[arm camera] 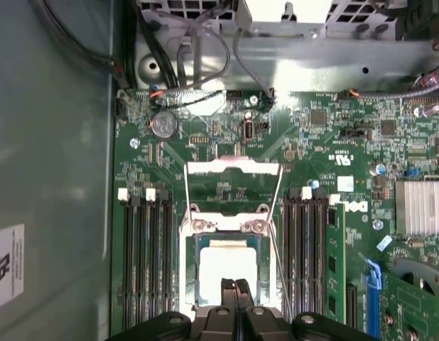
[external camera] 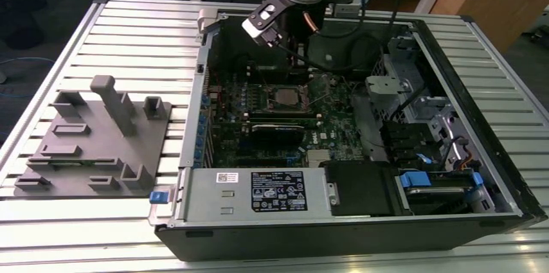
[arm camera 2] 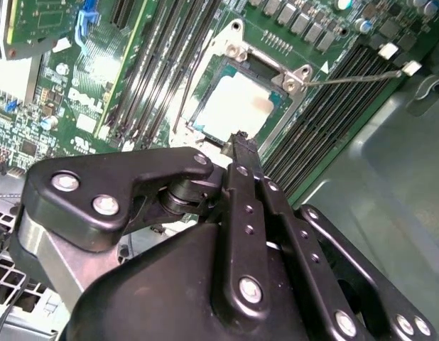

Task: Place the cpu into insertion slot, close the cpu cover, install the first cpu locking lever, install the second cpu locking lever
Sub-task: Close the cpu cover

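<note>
The cpu (arm camera: 225,271) lies flat in the insertion slot (arm camera: 264,264) on the green board, its pale metal top showing in both wrist views (arm camera 2: 232,106). The cpu cover (arm camera: 234,168) stands swung open behind the slot, and the board shows through its window. Two thin wire locking levers (arm camera: 188,213) (arm camera: 280,220) are raised along the slot's sides; one lever (arm camera 2: 358,74) sticks out sideways in the second wrist view. My gripper (arm camera: 236,285) (arm camera 2: 239,138) hangs just above the cpu's near edge, fingers shut together on nothing. In the exterior view the gripper (external camera: 297,61) reaches into the case above the slot (external camera: 286,96).
Long black memory slots (arm camera: 145,249) flank the socket on both sides. A silver heatsink (arm camera: 420,207) and blue clip (arm camera: 371,284) sit to one side. The open case (external camera: 480,48) holds a power supply (external camera: 257,193), cables and drive bays. A grey fixture block (external camera: 94,138) lies at the exterior view's left.
</note>
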### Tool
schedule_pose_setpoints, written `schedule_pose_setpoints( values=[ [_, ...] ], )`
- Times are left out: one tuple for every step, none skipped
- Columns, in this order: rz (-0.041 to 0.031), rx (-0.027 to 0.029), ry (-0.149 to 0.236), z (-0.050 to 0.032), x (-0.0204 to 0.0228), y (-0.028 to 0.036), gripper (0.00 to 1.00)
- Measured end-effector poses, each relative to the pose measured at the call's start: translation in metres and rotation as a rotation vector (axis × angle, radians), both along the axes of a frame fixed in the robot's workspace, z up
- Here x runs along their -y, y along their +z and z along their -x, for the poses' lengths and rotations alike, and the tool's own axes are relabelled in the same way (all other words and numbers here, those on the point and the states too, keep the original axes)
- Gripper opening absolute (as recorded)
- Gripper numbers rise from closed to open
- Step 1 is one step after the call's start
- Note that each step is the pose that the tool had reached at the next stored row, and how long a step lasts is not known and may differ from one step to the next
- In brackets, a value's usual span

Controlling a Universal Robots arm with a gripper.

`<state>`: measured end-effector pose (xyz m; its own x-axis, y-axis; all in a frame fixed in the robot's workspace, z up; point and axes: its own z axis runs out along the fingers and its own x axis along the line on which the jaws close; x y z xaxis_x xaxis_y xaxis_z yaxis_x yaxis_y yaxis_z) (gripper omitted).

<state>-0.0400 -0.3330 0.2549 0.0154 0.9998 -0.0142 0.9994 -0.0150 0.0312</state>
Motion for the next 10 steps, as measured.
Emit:
schedule_pose_setpoints(
  values=[
    [0.0,0.0001,0.0,0.0,0.0,0.0,0.1],
    [0.0001,-0.0004,0.0,0.0,0.0,0.0003,0.1],
    [0.0002,-0.0005,0.0,-0.0001,0.0,0.0012,0.1],
    [0.0005,-0.0006,0.0,-0.0001,0.0,0.0025,0.1],
    [0.001,-0.0006,0.0,-0.0001,0.0,0.0031,0.1],
    [0.0008,-0.0005,0.0,-0.0001,-0.0001,0.0032,0.1],
    [0.0007,-0.0004,0.0,-0.0001,-0.0001,0.0032,0.1],
    [0.0006,-0.0003,0.0,-0.0001,-0.0001,0.0032,0.1],
    [0.0008,-0.0004,0.0,-0.0003,0.0,0.0033,0.1],
    [0.0011,-0.0005,0.0,-0.0012,0.0,0.0034,0.1]
  ],
)
